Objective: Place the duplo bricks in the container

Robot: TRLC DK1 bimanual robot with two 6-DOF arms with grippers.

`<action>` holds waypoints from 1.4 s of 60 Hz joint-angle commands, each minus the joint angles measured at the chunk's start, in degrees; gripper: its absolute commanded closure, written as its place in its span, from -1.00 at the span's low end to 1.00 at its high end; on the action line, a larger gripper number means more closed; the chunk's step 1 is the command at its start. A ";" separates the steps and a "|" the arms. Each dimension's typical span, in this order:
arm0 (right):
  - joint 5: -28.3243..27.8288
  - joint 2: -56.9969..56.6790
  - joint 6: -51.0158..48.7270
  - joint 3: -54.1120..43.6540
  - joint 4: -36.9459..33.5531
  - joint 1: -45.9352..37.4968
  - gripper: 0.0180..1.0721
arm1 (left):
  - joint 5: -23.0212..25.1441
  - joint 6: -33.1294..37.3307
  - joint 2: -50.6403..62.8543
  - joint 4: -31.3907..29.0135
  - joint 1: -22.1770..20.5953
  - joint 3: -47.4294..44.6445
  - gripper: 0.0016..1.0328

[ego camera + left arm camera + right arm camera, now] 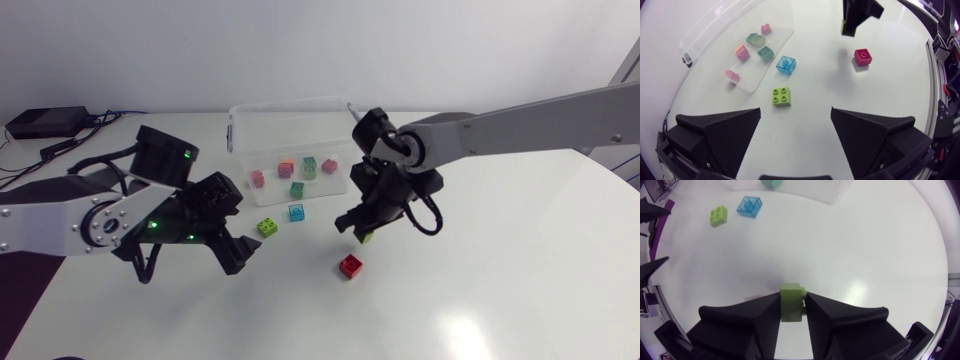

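The right claw [791, 311] grips a green brick [791, 301].

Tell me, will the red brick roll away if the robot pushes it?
Probably not: the red brick is boxy and sits flat, so it would likely slide on the smooth table. It's probably stiff too: the right gripper pinches a green brick without squashing it.

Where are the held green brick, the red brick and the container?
held green brick [791, 302], right wrist view, side face.
red brick [863, 55], left wrist view, top face.
container [290, 104], head view, back rim.
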 commanded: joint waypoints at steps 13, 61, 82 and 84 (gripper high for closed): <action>0.06 -3.85 1.43 9.02 -3.85 -0.43 0.43 | 0.12 1.53 15.18 4.97 0.50 6.36 -0.89; 0.06 3.01 3.80 32.23 -3.94 -0.69 0.42 | 1.35 3.11 26.60 6.20 0.85 12.95 0.44; 0.15 13.64 4.50 42.69 -3.85 -3.33 0.12 | 3.90 3.55 4.19 -4.61 1.64 11.63 0.44; 0.24 14.43 4.50 43.57 -3.94 -3.42 0.10 | 3.90 3.46 2.35 -5.84 1.73 12.60 0.44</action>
